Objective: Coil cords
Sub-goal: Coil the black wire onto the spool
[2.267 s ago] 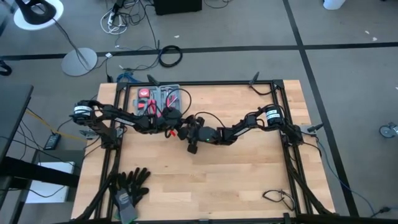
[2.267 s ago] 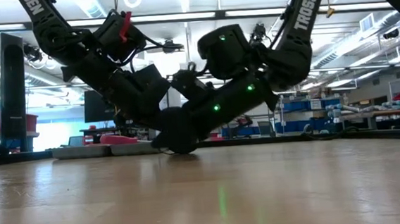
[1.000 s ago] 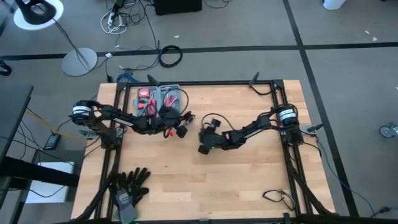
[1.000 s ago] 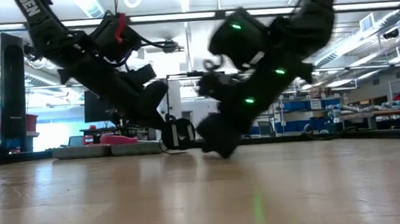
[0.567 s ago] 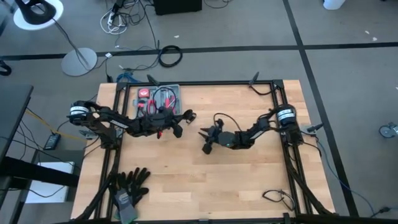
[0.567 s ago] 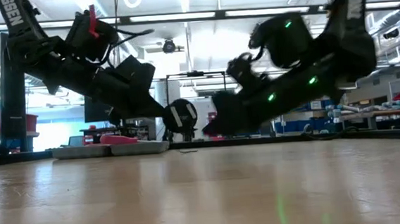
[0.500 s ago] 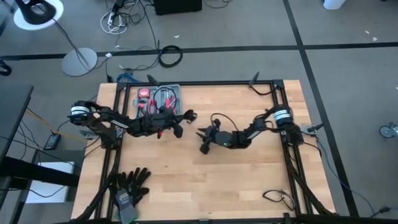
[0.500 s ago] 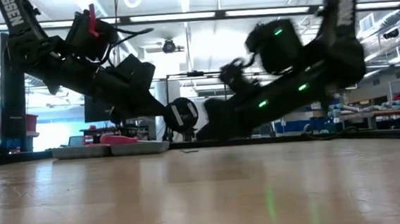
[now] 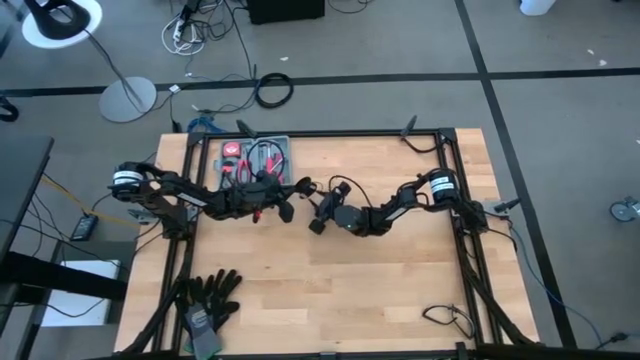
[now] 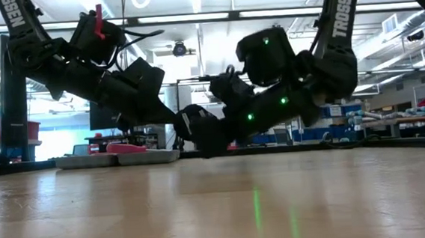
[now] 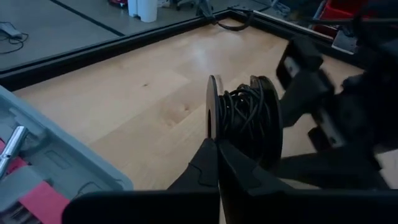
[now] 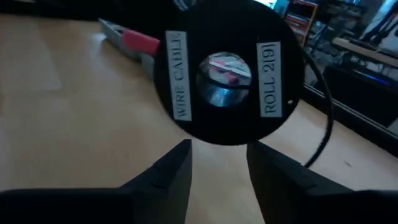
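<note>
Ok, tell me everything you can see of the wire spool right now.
The wire spool is small and black, with two thin round flanges and thin black wire wound between them. One flange face carries white labels reading WIRE CABLE and ROLL 2(9) around a shiny centre hub. The left gripper is shut on one flange's rim, holding the spool above the wooden table near its middle. The right gripper faces the labelled side, fingers apart, not touching it.

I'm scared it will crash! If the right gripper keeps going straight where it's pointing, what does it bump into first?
Most likely the black wire spool, held up by the left gripper. The right gripper points at its round labelled face, fingers apart; how close is hard to judge.
</note>
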